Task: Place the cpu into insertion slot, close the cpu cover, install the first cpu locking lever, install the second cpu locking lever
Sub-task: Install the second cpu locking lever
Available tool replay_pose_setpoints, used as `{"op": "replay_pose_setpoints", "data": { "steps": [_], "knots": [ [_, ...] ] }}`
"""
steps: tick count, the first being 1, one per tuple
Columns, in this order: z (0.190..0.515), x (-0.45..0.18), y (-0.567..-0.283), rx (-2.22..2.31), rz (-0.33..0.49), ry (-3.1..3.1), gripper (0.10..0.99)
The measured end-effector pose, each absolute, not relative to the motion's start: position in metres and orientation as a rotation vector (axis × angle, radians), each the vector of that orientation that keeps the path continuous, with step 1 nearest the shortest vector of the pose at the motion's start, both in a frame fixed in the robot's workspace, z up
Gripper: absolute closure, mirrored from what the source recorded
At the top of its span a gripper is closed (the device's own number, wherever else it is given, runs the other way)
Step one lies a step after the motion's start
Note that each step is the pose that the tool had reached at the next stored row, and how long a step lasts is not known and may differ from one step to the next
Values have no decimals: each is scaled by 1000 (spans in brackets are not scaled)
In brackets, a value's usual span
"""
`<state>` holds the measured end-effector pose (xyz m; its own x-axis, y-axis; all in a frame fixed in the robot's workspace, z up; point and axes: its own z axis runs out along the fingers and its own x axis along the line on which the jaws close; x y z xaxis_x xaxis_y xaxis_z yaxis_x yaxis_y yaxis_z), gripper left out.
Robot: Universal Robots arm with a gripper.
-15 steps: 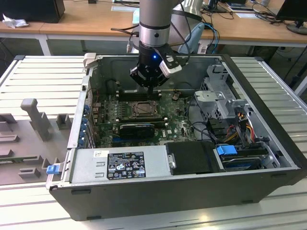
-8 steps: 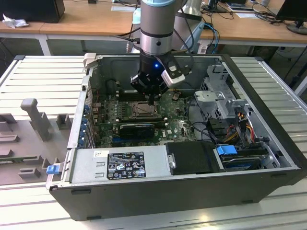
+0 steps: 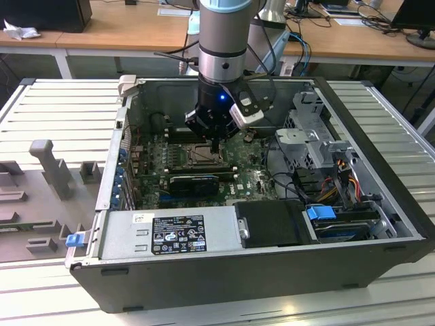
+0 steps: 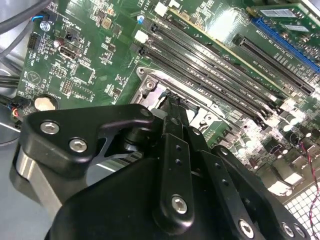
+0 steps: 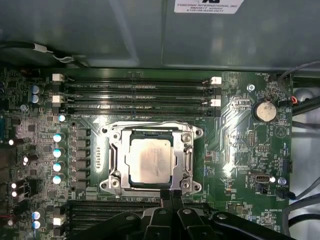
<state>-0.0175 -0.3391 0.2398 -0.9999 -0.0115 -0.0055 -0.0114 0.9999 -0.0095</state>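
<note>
Gripper (image 5: 167,197), fingers pressed together, hangs at the socket's edge where the cpu (image 5: 150,161) sits under its cover (image 5: 190,161); press gently.

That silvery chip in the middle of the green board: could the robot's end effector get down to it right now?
Probably yes: the end effector hangs at the socket's edge, nothing lies over the cpu, and the cpu cover frames it without hiding its face.

a white sticker (image 5: 208,5) on the grey case wall in the first wrist view carries dark print. in the exterior view, a black label (image 3: 178,234) and a small white label (image 3: 143,219) sit on the power supply housing (image 3: 221,221) (lettering too small to make out). tiny white markings dot the motherboard (image 5: 240,150).
</note>
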Motion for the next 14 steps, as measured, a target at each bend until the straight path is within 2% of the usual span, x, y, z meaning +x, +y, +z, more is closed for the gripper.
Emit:
{"op": "replay_pose_setpoints", "data": {
  "steps": [11,12,14],
  "knots": [
    [239,-19,-344,-18,-11,3136,980],
    [239,-20,-347,-18,-4,3136,980],
    [238,-21,-356,-18,70,3135,980]
  ]
}}
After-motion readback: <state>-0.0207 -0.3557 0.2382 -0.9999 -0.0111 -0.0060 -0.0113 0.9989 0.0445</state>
